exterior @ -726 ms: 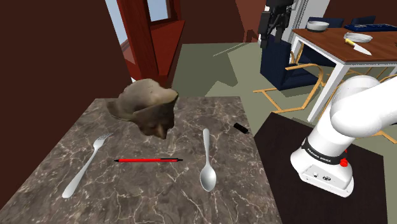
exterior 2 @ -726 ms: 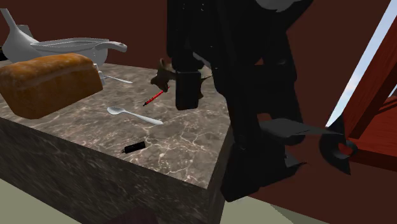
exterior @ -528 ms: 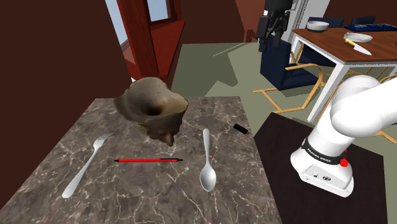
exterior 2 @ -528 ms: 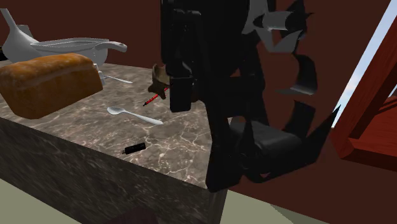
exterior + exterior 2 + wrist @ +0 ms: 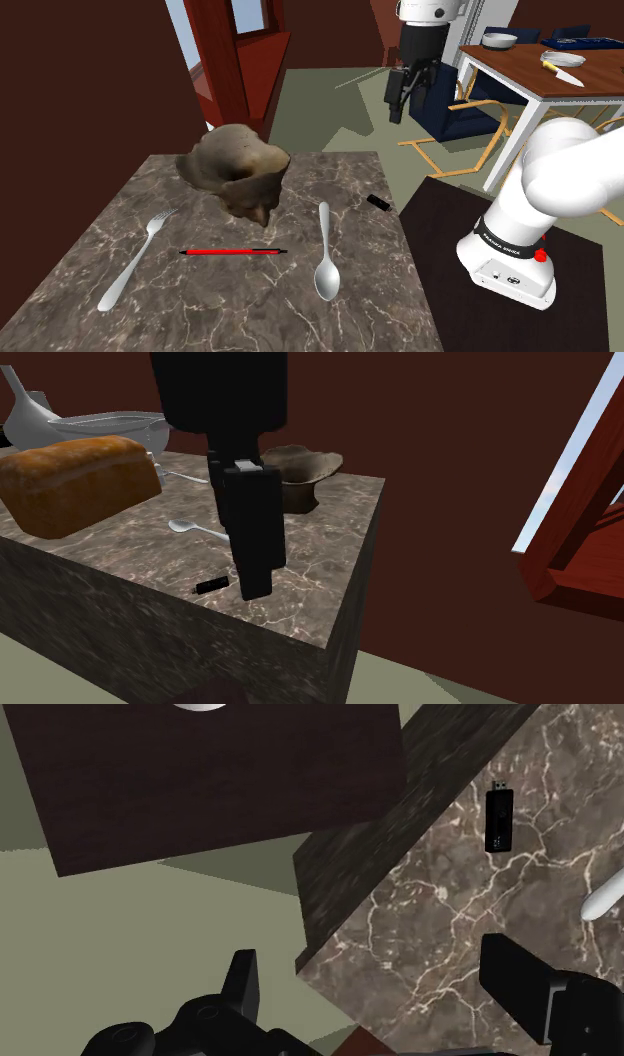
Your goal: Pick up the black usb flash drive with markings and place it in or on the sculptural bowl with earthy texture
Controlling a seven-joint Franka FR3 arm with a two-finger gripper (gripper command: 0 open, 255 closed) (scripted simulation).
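1. On the near part of a dark marble-patterned table (image 5: 370, 300), a silver fork (image 5: 135, 262), a red pen (image 5: 232, 251) and a silver spoon (image 5: 325, 255) are lying side by side.
2. A brown bread loaf (image 5: 75, 482) is resting at the table end farthest from the bowl.
3. The black usb flash drive (image 5: 378, 203) is lying flat just inside the table edge that faces the robot's dark stand (image 5: 470, 320), apart from the spoon.
4. The rough, earth-brown sculptural bowl (image 5: 238, 175) is sitting near the table's far edge, well apart from the drive.
5. The black gripper (image 5: 380, 989) is hanging in the air above the drive's side of the table, touching nothing. Its fingers are spread wide and empty.
6. Beyond the table, an olive floor (image 5: 330, 110) is running back to a red window frame (image 5: 235, 60), a blue chair (image 5: 455, 100) and a wooden dining table (image 5: 540, 75) carrying dishes.
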